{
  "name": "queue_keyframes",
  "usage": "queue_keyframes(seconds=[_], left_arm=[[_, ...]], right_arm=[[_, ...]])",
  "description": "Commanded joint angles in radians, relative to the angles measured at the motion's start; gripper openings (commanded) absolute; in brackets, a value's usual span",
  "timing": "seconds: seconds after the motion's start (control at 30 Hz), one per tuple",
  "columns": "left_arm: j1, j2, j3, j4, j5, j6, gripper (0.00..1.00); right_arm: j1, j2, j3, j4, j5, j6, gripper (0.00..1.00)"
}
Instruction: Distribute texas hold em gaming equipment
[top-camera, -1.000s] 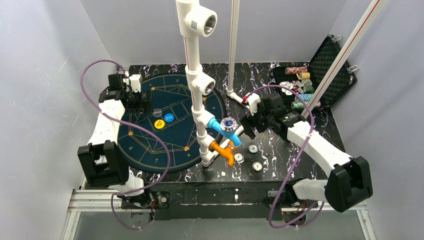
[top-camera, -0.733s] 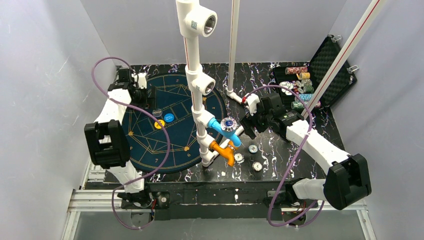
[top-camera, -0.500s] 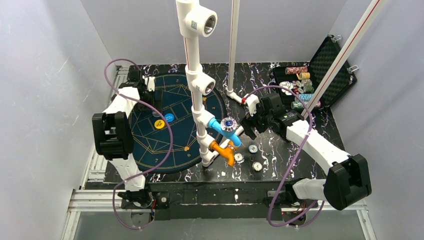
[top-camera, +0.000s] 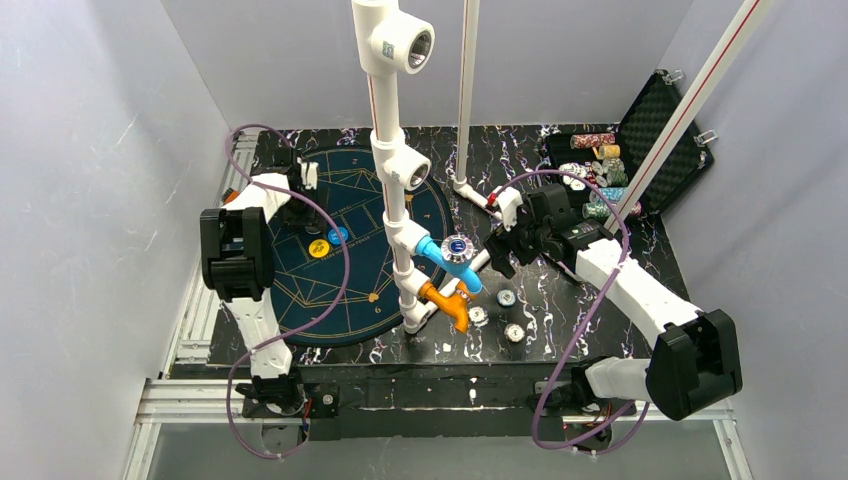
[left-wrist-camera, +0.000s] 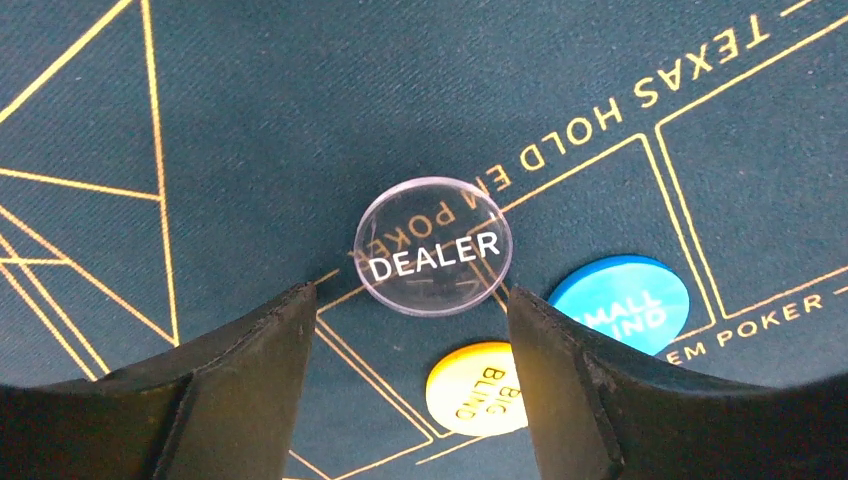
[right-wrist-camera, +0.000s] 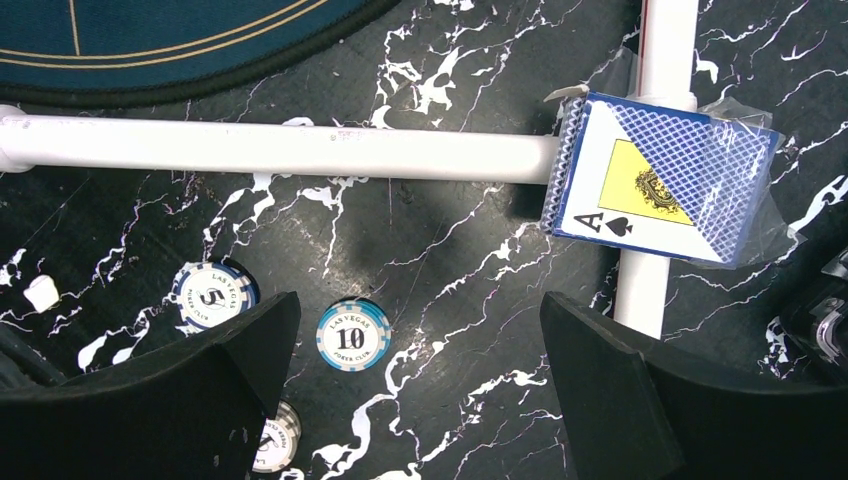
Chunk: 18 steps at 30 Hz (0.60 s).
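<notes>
In the left wrist view, my open, empty left gripper (left-wrist-camera: 410, 305) hovers over the dark green mat (left-wrist-camera: 250, 120). A clear DEALER button (left-wrist-camera: 434, 259) lies just ahead of the fingertips. A yellow BIG BLIND button (left-wrist-camera: 478, 388) lies between the fingers, and a blue SMALL BLIND button (left-wrist-camera: 620, 303) is beside the right finger. My right gripper (right-wrist-camera: 420, 315) is open and empty above the marble table. A blue "10" chip (right-wrist-camera: 353, 335) and a "5" chip (right-wrist-camera: 213, 295) lie near its left finger. A wrapped blue-backed card deck (right-wrist-camera: 665, 190) leans on a white pipe.
A white pipe frame (top-camera: 390, 170) with blue and orange fittings stands mid-table; one pipe (right-wrist-camera: 280, 147) lies ahead of the right gripper. An open black case (top-camera: 640, 150) with chip stacks sits at the back right. Three loose chips (top-camera: 507, 297) lie right of the mat (top-camera: 350, 290).
My left arm has swung in from the mat's left edge, its elbow risen, and its gripper now sits over the three buttons. The right arm has barely moved.
</notes>
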Motion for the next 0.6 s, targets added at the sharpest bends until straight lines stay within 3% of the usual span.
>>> queue_keyframes(seconds=[0.0, 0.33, 0.57], left_arm=[[-0.008, 0.02, 0.041, 0.018, -0.023, 0.005, 0.68], [-0.047, 0.075, 0.049, 0.049, -0.018, 0.004, 0.61], [-0.052, 0.087, 0.05, 0.061, 0.012, 0.018, 0.63]], right_arm=[[-0.012, -0.006, 0.044, -0.003, -0.037, -0.013, 1.0], [-0.024, 0.009, 0.05, -0.007, -0.05, -0.013, 1.0], [-0.028, 0.012, 0.05, -0.008, -0.056, -0.013, 1.0]])
